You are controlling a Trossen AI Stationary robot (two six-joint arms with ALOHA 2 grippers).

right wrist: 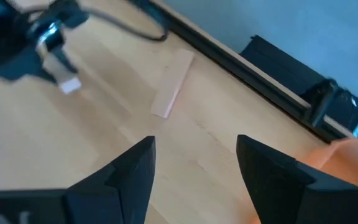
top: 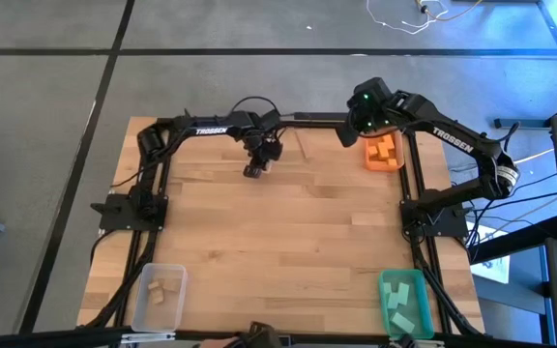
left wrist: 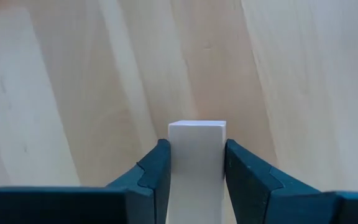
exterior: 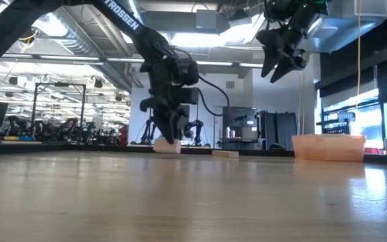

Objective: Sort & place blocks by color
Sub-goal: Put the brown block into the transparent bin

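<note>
Table [top: 288, 242], high view: clear bin [top: 159, 297] at 7 o'clock, green bin [top: 406, 302] at 5, orange bin [top: 383, 152] at 1. Left gripper [top: 256, 162], at 12 o'clock, is clamped on a pale wood block [left wrist: 197, 149] at the tabletop; lift straight, carry to the clear bin. Right gripper [exterior: 279, 68] hangs open near the orange bin. A second pale block [right wrist: 173, 83] lies nearby.

Pale wood block [left wrist: 197, 155], dark claw [left wrist: 196, 180], orange bin [top: 383, 152], seemingly teal-green bin [top: 406, 300].
</note>
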